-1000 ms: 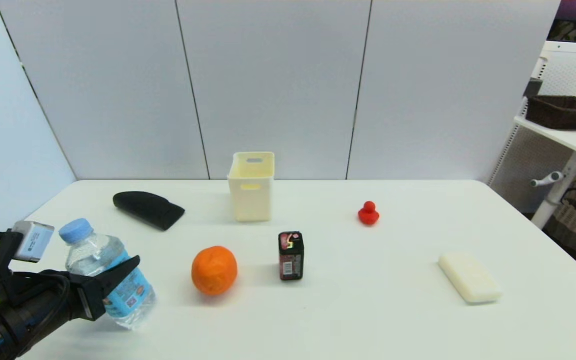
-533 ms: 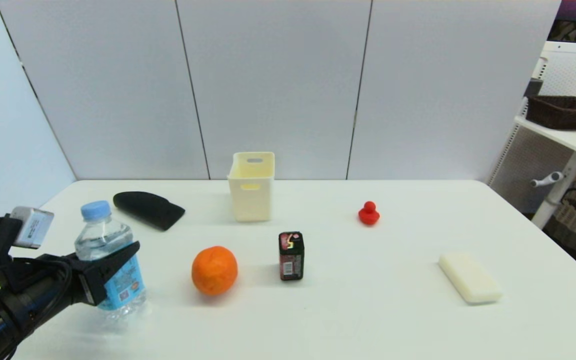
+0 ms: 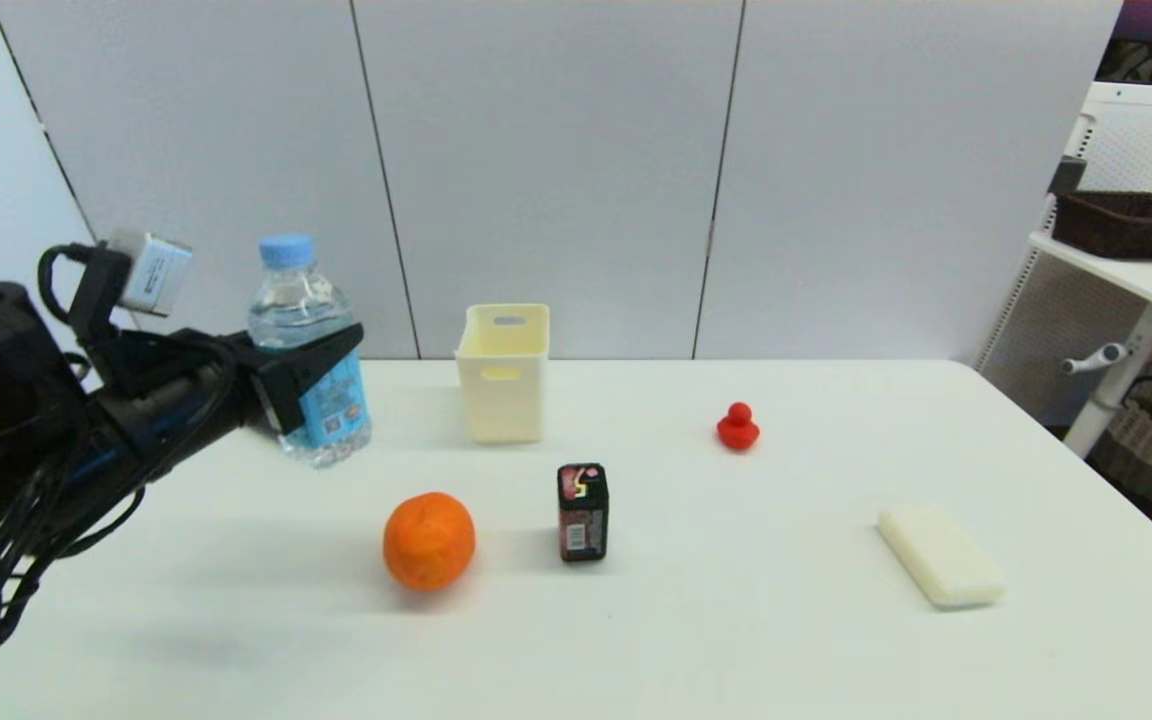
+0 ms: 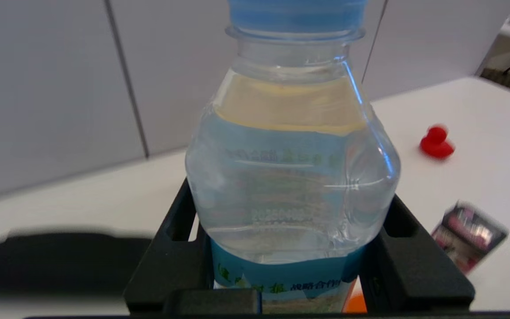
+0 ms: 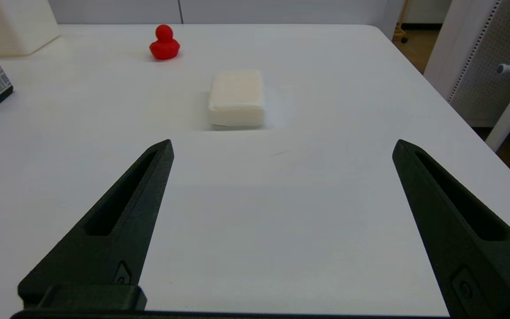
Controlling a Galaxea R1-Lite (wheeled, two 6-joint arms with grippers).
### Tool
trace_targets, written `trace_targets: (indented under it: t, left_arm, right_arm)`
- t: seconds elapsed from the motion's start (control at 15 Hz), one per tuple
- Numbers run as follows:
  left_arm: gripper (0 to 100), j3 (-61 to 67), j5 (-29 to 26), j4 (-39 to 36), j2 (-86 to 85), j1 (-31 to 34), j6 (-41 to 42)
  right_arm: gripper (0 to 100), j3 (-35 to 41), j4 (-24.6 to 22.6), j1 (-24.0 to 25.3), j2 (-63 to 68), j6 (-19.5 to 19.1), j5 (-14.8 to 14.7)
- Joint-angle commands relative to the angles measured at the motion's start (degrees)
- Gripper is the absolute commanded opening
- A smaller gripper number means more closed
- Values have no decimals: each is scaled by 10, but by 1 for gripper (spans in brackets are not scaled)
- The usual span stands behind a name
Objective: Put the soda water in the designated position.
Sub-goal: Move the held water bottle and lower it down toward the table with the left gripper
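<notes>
Table (image 3: 736, 640) is carrying everything but the bottle, white and bare across the near side. Bin (image 3: 503, 372) is standing at the back centre, w/ a black pad (image 4: 60, 261) lying off to its left, showing only in the left wrist view. Left arm is reaching in from the left, and its gripper (image 3: 321, 385) is clamping the bottle (image 3: 308, 350) approx. at mid-body, on the upper edge of the blue label. Bottle is being held upright, clear of the table, left of the bin and in front of the back wall. Right gripper (image 5: 281, 186) is hanging low over the right side of the table, fingers spread wide and holding nothing.

Smaller items: white block (image 3: 939, 555) at right, orange (image 3: 429, 540) near centre, dark carton (image 3: 582, 511) just right of the orange, red duck (image 3: 737, 427) behind, toward the right.

Handling, as a judgement: bottle is looking nearly full, so fairly heavy for its size, w/ water that is likely sloshing on quick moves. Wall is thin clear plastic, probably soft, so too hard a squeeze is risking a dent; smooth label is prob. slippery. Mid-body grip across the width seems the right hold: near the centre of mass, flat sides for the pads (image 4: 407, 266). Cap (image 3: 287, 250) and neck are too narrow and high. Drop-off spot is unmarked, so can't tell where it is; any bare patch away from the orange and carton would be giving room to set it down flat.
</notes>
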Motion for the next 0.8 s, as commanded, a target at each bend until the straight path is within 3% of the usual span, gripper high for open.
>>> trace_targets:
  t: [0.07,0.27,0.6,0.8]
  left_arm:
    - [0,-224,-1,99,93,-86,-1]
    - [0,-346,8,158,152,-133,-3]
    - [0,-531,181,302,255,-214,-4]
    - [0,-634,299,375,316,-257,-64]
  right_arm:
    - [100,-1,0,0,-1,0,0]
    - [100,0,0,0,-1,0,0]
    - [100,-1,0,0,1,0,0]
    - [100,-1,0,0,-1,0,0]
